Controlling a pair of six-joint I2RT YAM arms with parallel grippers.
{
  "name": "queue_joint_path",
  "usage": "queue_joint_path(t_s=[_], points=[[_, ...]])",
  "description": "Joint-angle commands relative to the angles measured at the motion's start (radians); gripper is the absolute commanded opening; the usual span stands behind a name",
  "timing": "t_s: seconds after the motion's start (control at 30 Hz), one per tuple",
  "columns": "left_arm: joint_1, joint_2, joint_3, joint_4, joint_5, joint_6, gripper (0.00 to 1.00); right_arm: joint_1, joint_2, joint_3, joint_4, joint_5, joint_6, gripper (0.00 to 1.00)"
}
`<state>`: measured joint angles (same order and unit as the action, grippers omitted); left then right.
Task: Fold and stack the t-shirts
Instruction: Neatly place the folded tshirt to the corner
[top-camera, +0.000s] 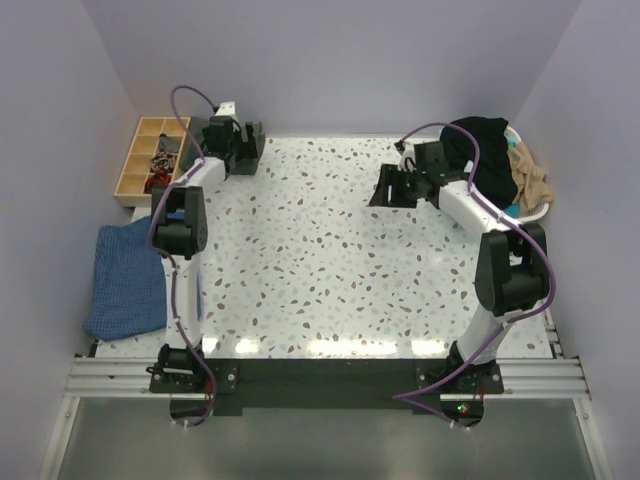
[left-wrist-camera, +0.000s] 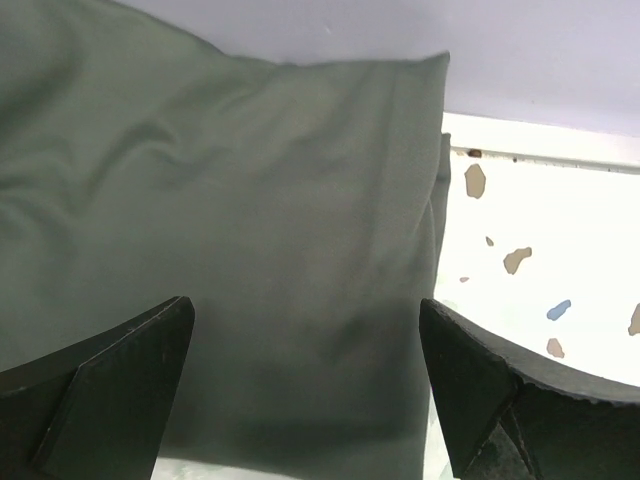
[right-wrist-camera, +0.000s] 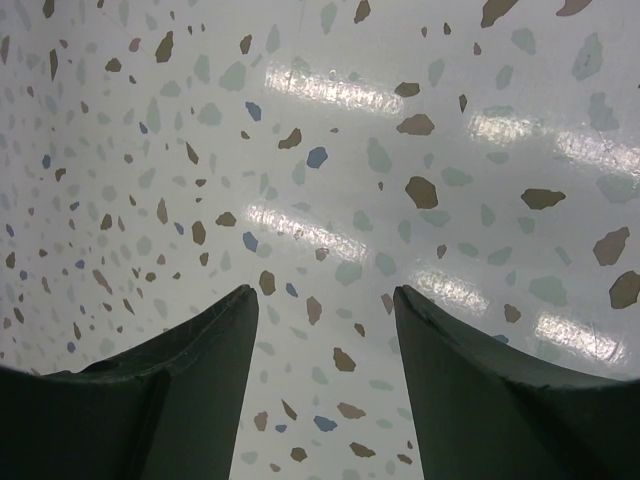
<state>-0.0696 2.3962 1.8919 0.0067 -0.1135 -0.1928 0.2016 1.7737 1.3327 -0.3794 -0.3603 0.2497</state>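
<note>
A dark charcoal-grey t-shirt (left-wrist-camera: 250, 200) lies folded on the table by the back wall, filling most of the left wrist view, with its folded edge on the right. My left gripper (left-wrist-camera: 305, 305) is open wide just over it, one finger at its right edge and nothing pinched. Seen from above, this gripper (top-camera: 240, 150) is at the back left and covers that shirt. More t-shirts, black (top-camera: 485, 150) and tan (top-camera: 530, 180) with a bit of teal, are heaped at the back right. My right gripper (right-wrist-camera: 325, 291) is open over bare table and sits (top-camera: 388, 188) left of the heap.
A folded blue cloth (top-camera: 125, 280) lies at the left table edge beside the left arm. A wooden compartment tray (top-camera: 150, 155) with small parts stands at the back left corner. The heap sits in a white basket (top-camera: 543, 208). Walls close in on three sides.
</note>
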Motion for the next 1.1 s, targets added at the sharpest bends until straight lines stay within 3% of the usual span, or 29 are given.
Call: queue_joint_path(t_s=[0.0, 0.37, 0.57, 0.9, 1.07], points=[[-0.018, 0.05, 0.05, 0.012, 0.06, -0.089, 1.0, -0.002, -0.019, 0.01, 0.034, -0.032, 0.002, 0.61], [-0.032, 0.084, 0.076, 0.039, 0.179, -0.183, 1.0, -0.004, -0.02, 0.0, 0.036, -0.032, -0.001, 0.61], [-0.033, 0.041, 0.052, 0.061, 0.135, -0.171, 1.0, -0.002, -0.026, -0.003, 0.037, -0.045, -0.007, 0.61], [-0.036, -0.363, -0.197, 0.196, 0.061, -0.036, 1.0, -0.002, -0.054, -0.023, 0.054, -0.026, -0.009, 0.61], [-0.041, -0.561, -0.336, 0.22, 0.006, -0.004, 1.0, -0.002, -0.114, -0.056, 0.063, 0.144, -0.024, 0.59]])
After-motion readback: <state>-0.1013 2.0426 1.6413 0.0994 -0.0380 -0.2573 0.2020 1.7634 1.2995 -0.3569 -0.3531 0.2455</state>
